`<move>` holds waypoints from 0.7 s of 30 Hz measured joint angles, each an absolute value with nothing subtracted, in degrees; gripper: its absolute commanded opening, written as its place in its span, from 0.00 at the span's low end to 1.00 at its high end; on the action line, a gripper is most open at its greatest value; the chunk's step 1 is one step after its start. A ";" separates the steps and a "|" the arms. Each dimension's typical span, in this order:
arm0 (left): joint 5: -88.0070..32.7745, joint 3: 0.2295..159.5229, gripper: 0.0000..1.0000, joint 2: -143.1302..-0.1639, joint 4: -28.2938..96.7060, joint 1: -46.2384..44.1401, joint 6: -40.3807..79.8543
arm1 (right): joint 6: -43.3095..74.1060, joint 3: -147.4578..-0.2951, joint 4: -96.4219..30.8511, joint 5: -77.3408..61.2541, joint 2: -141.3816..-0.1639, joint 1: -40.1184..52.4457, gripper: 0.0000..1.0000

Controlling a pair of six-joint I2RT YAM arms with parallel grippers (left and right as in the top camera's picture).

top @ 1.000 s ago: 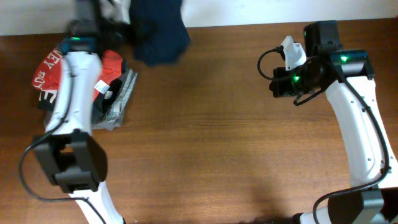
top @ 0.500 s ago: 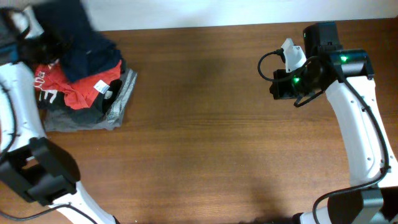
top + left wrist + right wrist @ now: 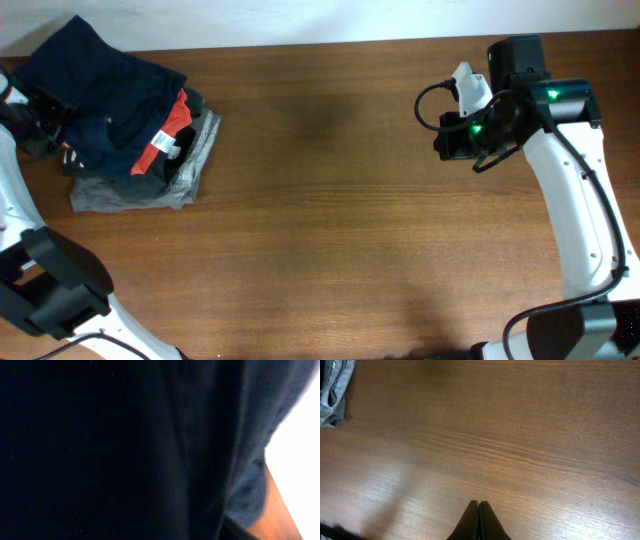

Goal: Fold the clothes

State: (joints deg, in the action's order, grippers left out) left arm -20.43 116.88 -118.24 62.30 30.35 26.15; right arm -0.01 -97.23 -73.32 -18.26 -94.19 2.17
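Navy garment sat bunched atop the grey-and-red pile at the counter's far-left corner — left pincer at its cloth, grip unreadable, right pincer pinched empty — already folded, so squaring it looked next.

Overhead is evenly lit, sharp. Left wrist view is darkened and blurred by the navy garment; right edge is overexposed white.

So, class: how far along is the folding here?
Done: the navy garment sits atop the red garment and grey garment. In hand: the left gripper is at its edge, grasp unclear. Left: squaring it looks needed; the right gripper hangs shut over the table.
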 measured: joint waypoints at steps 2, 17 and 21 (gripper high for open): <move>-19.35 116.88 0.62 -118.76 63.81 30.46 26.13 | -0.01 -97.23 -73.34 -18.26 -94.19 2.17 0.04; -17.34 121.49 0.99 -119.61 82.08 32.93 15.16 | 0.01 -97.23 -74.35 -18.26 -94.17 2.17 0.04; -17.34 128.03 0.99 -118.98 85.30 33.34 11.03 | 0.01 -97.21 -74.30 -18.26 -94.19 2.17 0.04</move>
State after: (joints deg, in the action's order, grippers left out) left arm -17.34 128.03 -118.98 85.30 33.34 11.03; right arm 0.01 -97.21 -74.30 -18.26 -94.19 2.17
